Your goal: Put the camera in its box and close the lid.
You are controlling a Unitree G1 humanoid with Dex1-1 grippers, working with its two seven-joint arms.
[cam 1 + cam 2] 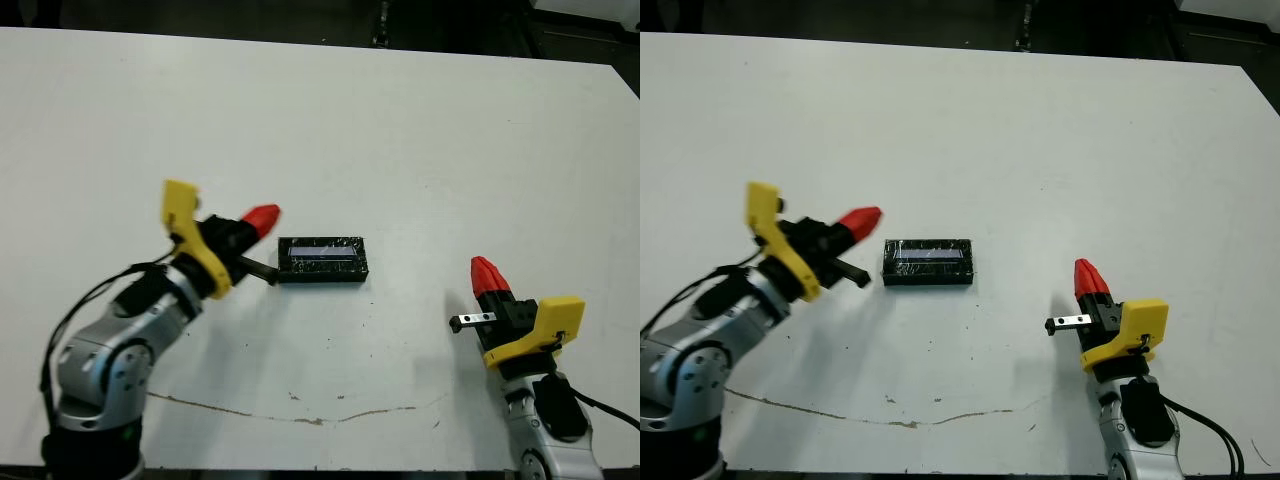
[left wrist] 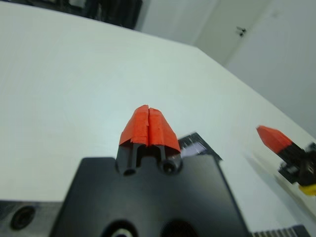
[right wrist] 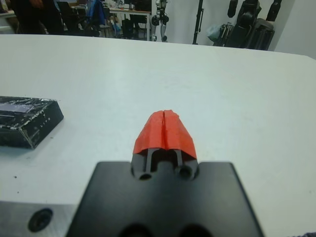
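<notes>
Reading lid: it sat flat as one closed black block, so you could judge the task finished; no camera showed.
Left gripper: clenched, empty, lid just beyond its tips.
Right gripper: clenched, empty, well apart from lid.

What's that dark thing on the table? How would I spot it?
On the white table, look between the two red-tipped grippers, nearer the left gripper. There lies the closed box: a flat, glossy black rectangle with a pale stripe on top, the only loose thing there.
</notes>
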